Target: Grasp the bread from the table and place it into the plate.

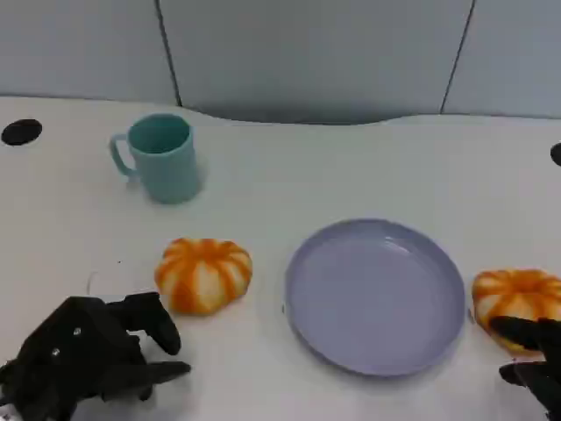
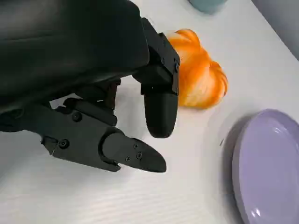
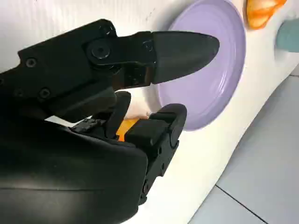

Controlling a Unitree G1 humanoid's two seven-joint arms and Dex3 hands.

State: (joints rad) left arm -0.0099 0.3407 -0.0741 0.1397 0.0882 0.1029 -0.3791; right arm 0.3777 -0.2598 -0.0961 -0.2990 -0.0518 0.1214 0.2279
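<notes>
Two orange-and-white bread rolls lie on the white table. One roll (image 1: 203,274) (image 2: 200,70) (image 3: 261,9) sits left of the lilac plate (image 1: 377,294) (image 2: 271,168) (image 3: 210,70). The other roll (image 1: 517,296) (image 3: 125,129) sits at the plate's right edge. My left hand (image 1: 88,355) (image 2: 93,93) hovers just short of the left roll, fingers nearly closed and holding nothing. My right hand (image 1: 536,360) (image 3: 93,116) reaches over the near side of the right roll with its fingers apart, and part of the roll is hidden beneath them.
A teal mug (image 1: 162,158) (image 3: 287,35) stands at the back left, behind the left roll. A dark round hole (image 1: 21,132) marks the table's far left. Grey wall panels rise behind the table's back edge.
</notes>
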